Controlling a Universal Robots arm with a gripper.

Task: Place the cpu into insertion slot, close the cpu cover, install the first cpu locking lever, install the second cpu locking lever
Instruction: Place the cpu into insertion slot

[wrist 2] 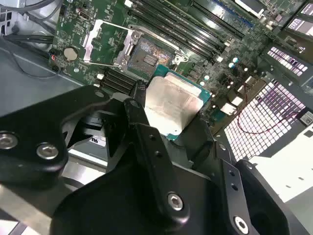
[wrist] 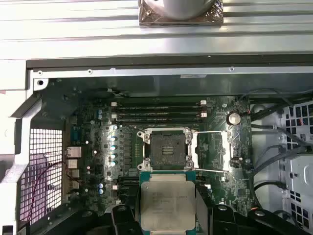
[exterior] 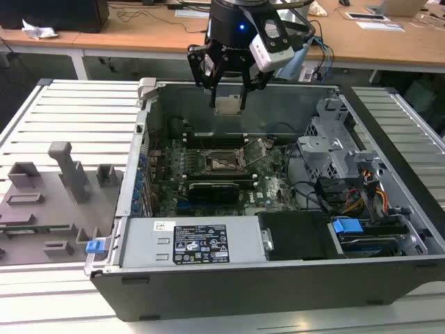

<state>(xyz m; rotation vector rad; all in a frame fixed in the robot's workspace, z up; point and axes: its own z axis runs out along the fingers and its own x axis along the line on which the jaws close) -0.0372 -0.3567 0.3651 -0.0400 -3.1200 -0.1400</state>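
Pincer (exterior: 229, 101) clamped on cpu (wrist: 167, 204) | above bare insertion slot (wrist: 166, 149) | cpu cover (wrist 2: 92, 45) flipped open

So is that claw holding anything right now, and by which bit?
Yes. The gripper holds the cpu, pinched by two opposite side edges. The insertion slot on the board lies uncovered.

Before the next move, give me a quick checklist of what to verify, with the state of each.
1. Grip of tool on cpu: ok.
2. The cover open: ok, hinged away from the slot.
3. The slot empty: ok, nothing sits in it.
4. The cpu squared with the slot: ok, edges look parallel in the first wrist view.
5. The cpu centred over the slot: cannot tell.
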